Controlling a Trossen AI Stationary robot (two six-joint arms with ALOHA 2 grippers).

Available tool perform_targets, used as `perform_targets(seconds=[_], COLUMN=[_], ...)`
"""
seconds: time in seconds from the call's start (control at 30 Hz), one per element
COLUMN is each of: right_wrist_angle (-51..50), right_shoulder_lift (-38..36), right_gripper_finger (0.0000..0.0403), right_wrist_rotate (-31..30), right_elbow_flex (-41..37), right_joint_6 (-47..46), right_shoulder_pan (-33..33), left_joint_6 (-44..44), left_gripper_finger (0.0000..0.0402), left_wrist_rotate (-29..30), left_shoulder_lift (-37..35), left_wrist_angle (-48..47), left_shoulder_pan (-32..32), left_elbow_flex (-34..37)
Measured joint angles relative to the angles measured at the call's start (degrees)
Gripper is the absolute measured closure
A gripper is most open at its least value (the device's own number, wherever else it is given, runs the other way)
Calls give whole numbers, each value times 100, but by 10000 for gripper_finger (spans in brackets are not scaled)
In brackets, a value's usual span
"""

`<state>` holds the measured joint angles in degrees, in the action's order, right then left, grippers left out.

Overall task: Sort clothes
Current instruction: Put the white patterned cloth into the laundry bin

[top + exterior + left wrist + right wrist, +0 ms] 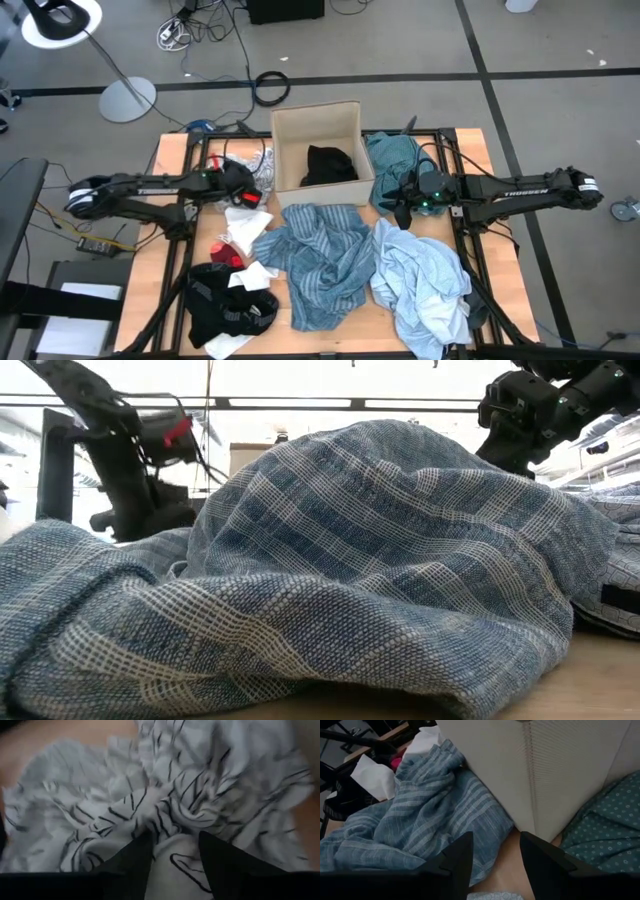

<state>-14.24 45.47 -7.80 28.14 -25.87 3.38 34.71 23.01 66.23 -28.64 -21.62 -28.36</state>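
My left gripper (254, 190) is open, low over the grey-white patterned piece (258, 165), which lies left of the tan box (345, 112); its fingers (137, 857) stand either side of a fold. My right gripper (400, 198) is open and empty near the box's near right corner (530, 820), between the blue striped shirt (320, 255) and the teal top (392, 158). A black piece (330, 165) lies inside the box. The pale blue shirt (420, 280) lies near right. Another black piece (228, 302), white pieces (245, 225) and a red sock (224, 254) lie near left. My left gripper's open fingers come down into the patterned piece from above, and a bunched fold (175, 862) lies between them, not pinched. The cloth lies slack on the table. Whether the fingertips press on it I cannot tell.
The box stands at the table's far middle, open side up. In the low view the striped shirt (350, 560) fills most of the picture, with both arms behind it. Bare wood shows at the table's near left (160, 270). Cables and a lamp base lie on the floor beyond.
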Motion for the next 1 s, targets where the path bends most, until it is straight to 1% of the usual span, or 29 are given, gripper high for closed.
perform_targets(seconds=[0.03, 0.1, 0.2, 0.23, 0.3, 0.4, 0.47, 0.63, 0.77, 0.9, 1.0], right_wrist_angle=[0, 0, -2, 2, -2, 4, 4, 40, 41, 42, 76], right_shoulder_lift=[0, 2, 2, 0, 0, 2, 0, 1, 1, 2, 2], right_gripper_finger=[240, 240, 240, 240, 240, 240, 241, 241, 241, 241, 241], right_wrist_rotate=[-1, 0, 0, 2, 2, 3, 3, 3, 3, 2, 3], right_elbow_flex=[0, 0, 0, 2, 2, 2, 2, 2, 2, 2, 2], right_joint_6=[0, 0, 0, -2, -2, -2, -2, 2, 3, 4, 49], right_shoulder_pan=[0, 0, -2, -1, -2, -7, -20, -37, -37, -37, -37], left_joint_6=[7, 9, -33, -68, -94, -190, -291, -389, -541, -876, -1121], left_gripper_finger=[245, 281, 368, 382, 389, 396, 397, 399, 400, 400, 401], left_wrist_rotate=[-96, -244, -417, -472, -478, -393, -285, -9, 176, 302, 338], left_shoulder_lift=[122, 309, 366, 351, 208, 23, -124, -361, -450, -449, -447], left_wrist_angle=[-10, 0, -20, -63, -367, -1025, -1611, -2651, -3048, -2976, -2617], left_shoulder_pan=[-35, -77, -88, -88, -86, -79, -79, -77, -77, -33, -8], left_elbow_flex=[0, 0, -14, -60, -251, -806, -1258, -2465, -3318, -4148, -4703])
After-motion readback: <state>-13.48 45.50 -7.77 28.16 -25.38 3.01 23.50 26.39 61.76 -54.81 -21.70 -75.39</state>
